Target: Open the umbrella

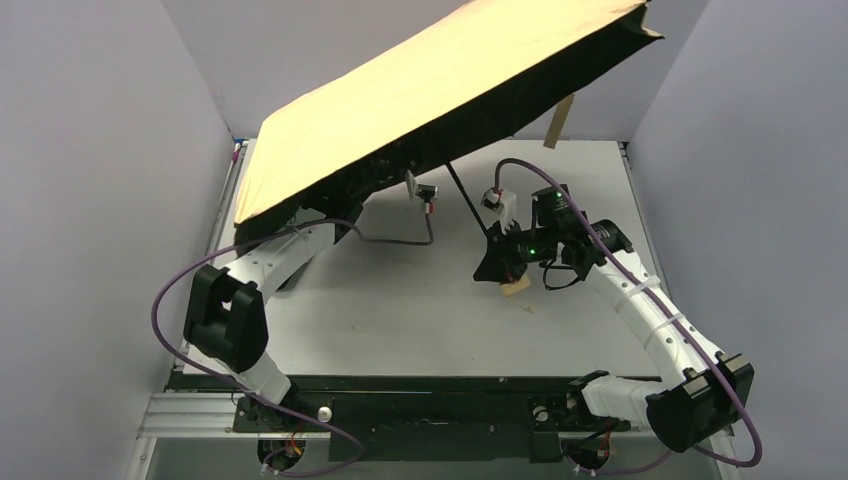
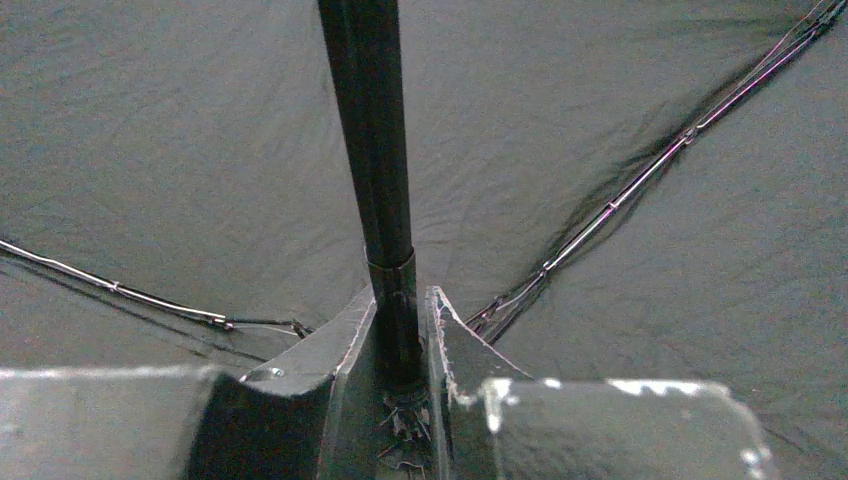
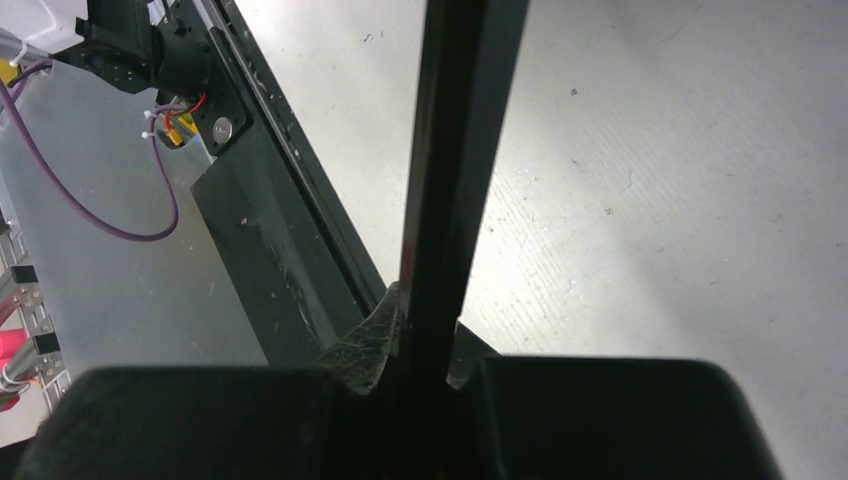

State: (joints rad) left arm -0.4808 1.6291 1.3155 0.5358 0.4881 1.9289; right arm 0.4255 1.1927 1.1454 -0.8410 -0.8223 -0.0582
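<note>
Top camera first: the umbrella [image 1: 430, 80] is open, its peach-tan canopy [image 1: 400, 100] spread wide and tilted over the back-left part of the table [image 1: 400, 320], low edge to the left, high edge up at the right. The thin black shaft [image 1: 468, 198] slants down from under the canopy to the right gripper [image 1: 497, 262], and the small tan handle [image 1: 515, 288] pokes out just below it, well above the tabletop. The left arm [image 1: 280, 255] reaches up under the canopy, and its pincer is hidden from here.

Left wrist camera now: the left gripper [image 2: 398, 305] is pinched shut on the shaft, one finger [image 2: 340, 335] on either side and both pressed against it. Black canopy lining fills the whole background, with metal ribs [image 2: 620, 200] fanning out left and right.

Over to the right wrist camera: the fingers [image 3: 372, 340] are clamped on the dark shaft, which runs straight up through the middle of the view. Below lies the pale table, with a black base rail [image 3: 270, 260] and a purple cable [image 3: 90, 200] off to the left.
</note>
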